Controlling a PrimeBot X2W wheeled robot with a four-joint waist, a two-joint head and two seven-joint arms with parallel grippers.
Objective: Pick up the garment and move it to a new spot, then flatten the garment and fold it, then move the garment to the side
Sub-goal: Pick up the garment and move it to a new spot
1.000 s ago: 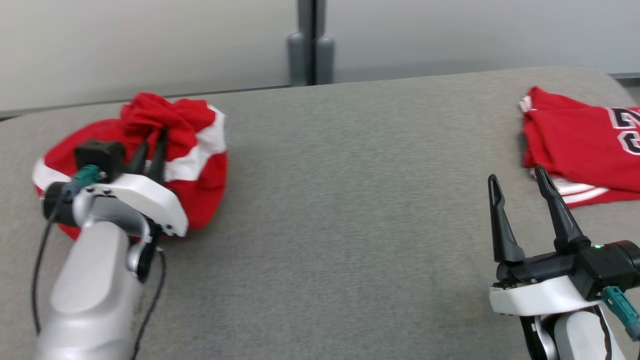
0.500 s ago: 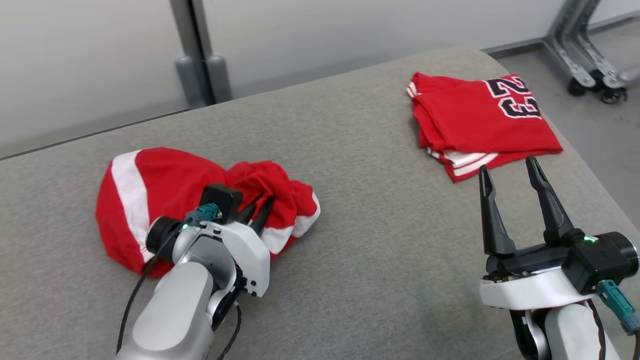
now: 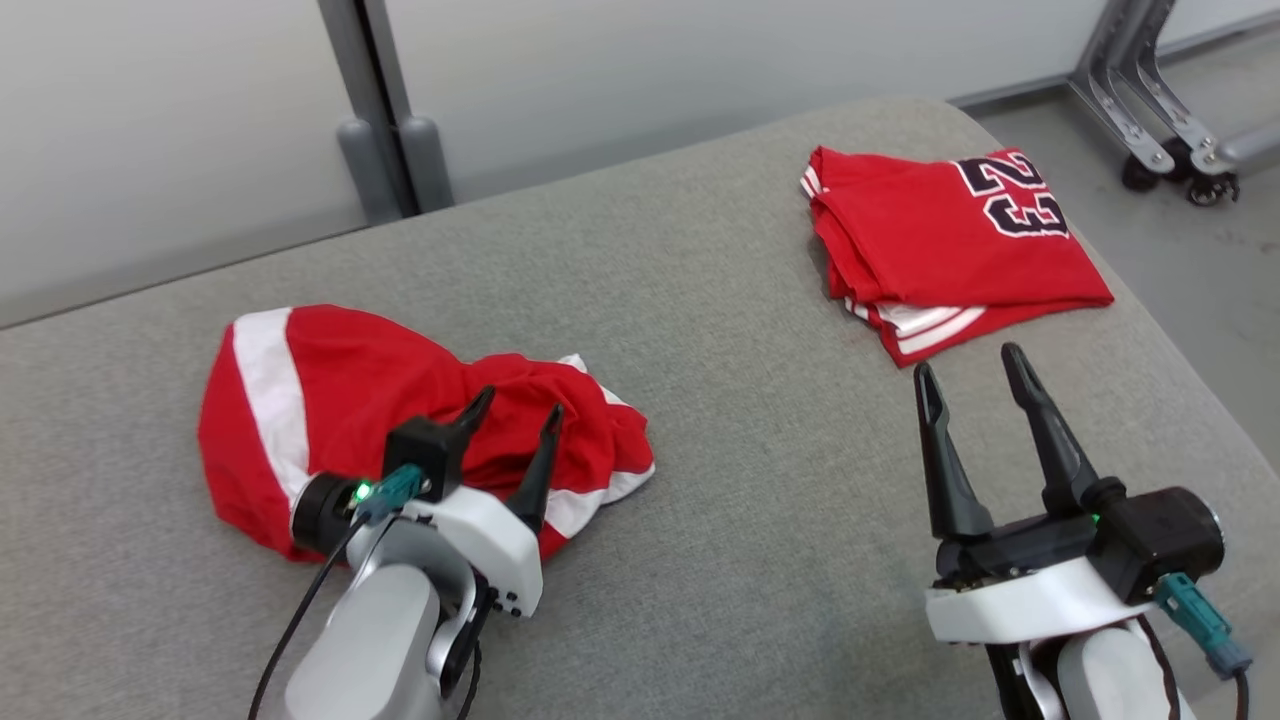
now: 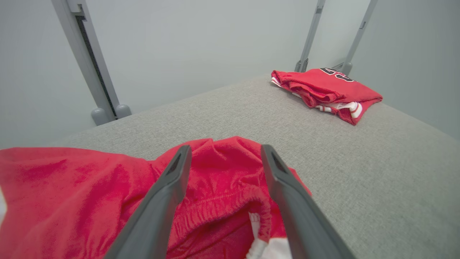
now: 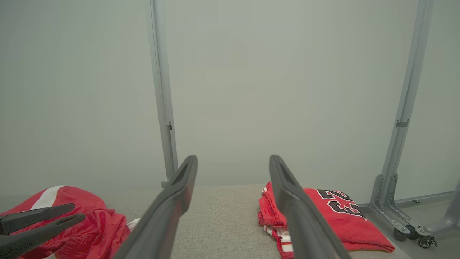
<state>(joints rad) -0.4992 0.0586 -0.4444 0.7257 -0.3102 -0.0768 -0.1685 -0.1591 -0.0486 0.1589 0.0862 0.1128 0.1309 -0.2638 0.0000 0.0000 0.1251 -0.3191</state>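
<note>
Hovering over the crumpled garment (image 3: 330, 400) on the counter's (image 3: 740, 420) left side, left gripper (image 3: 520, 403) spread wide, holding nothing; right gripper (image 3: 966, 361) open too, empty. Risks: pinching several bunched layers together while flattening; right arm snagging the folded jersey (image 3: 950, 240) just beyond it

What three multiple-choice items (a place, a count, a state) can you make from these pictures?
1. Where on the table does the folded jersey lie? A. far right B. near left C. middle
2. How many red garments lie on the table? A. one B. two C. three
3. How does the left gripper stand? A. open above the crumpled garment B. shut on it C. shut on the jersey
Key: 1 A, it lies at the far right edge; 2 B, the jersey and the crumpled garment; 3 A, its fingers stand apart over the cloth.
</note>
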